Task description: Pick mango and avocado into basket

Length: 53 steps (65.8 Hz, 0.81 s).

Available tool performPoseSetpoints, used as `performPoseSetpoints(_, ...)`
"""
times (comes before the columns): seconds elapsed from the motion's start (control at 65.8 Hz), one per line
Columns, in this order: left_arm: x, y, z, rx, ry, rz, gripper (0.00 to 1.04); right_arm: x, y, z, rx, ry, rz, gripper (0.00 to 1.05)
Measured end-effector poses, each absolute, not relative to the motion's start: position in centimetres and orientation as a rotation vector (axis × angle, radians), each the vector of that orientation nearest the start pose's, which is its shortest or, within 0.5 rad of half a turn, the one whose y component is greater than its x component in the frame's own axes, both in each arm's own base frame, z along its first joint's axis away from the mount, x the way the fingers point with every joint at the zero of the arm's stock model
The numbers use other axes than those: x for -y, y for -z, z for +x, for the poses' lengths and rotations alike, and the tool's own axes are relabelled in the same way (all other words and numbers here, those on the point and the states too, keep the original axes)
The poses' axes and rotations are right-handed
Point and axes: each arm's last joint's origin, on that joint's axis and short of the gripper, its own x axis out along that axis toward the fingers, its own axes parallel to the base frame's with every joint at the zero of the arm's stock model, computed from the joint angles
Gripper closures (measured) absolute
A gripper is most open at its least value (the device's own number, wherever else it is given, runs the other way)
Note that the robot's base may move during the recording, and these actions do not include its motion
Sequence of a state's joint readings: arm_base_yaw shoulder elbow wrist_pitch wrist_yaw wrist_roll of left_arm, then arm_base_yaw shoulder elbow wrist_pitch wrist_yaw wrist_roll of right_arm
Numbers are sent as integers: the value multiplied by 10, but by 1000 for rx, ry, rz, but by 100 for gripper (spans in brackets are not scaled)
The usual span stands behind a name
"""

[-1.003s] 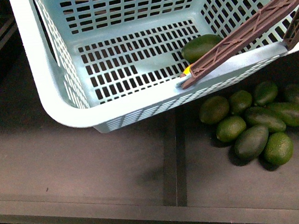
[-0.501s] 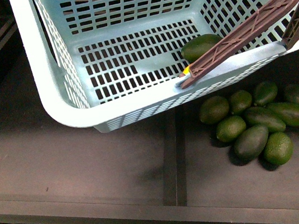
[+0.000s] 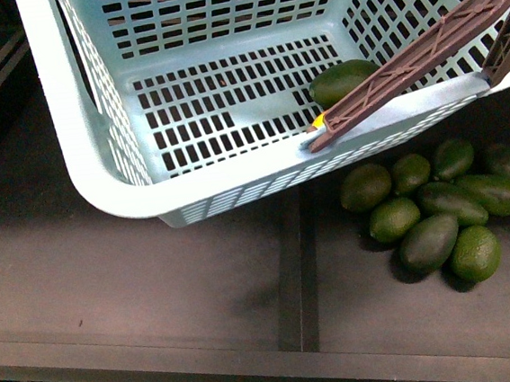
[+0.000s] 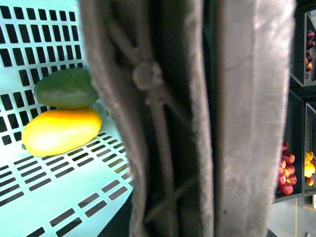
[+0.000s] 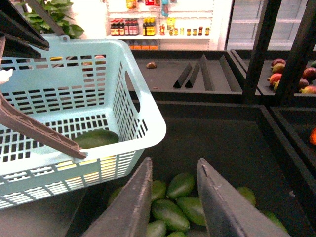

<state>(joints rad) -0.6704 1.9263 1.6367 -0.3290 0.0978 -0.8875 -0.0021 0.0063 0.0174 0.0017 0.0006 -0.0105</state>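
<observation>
Both fruits (image 4: 61, 116) beside left claw.

A light aqua basket (image 3: 98, 161) holds one avocado (image 3: 342, 81) beside the left gripper's brown finger (image 3: 414, 58). A sliver of yellow mango (image 3: 319, 121) shows beneath the finger. A pile of loose avocados (image 3: 438, 209) lies on the dark shelf (image 3: 137, 275) near its right edge.

Slotted plastic basket (image 3: 98, 161), glossy mango (image 4: 61, 131)
</observation>
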Motion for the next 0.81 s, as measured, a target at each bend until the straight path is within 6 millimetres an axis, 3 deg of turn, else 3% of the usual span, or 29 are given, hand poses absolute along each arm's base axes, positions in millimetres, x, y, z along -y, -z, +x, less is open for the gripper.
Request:
performPoseSetpoints(0.274, 277, -283, 345, -883, 417, -639, 90, 0, -169, 97, 13, 2, -10, 7)
performPoseSetpoints(0.562, 277, -283, 345, -883, 418, -638, 90, 0, -169, 97, 13, 2, -10, 9)
performPoseSetpoints(0.623, 280, -283, 343, -876, 293, -616, 90, 0, -169, 97, 13, 3, -10, 9)
performPoseSetpoints(0.699, 286, -279, 343, -777, 14, -644, 90, 0, -169, 97, 13, 2, -10, 9)
performPoseSetpoints(0.805, 282, -265, 359, -661, -107, -726, 90, 0, -169, 97, 13, 3, -10, 9)
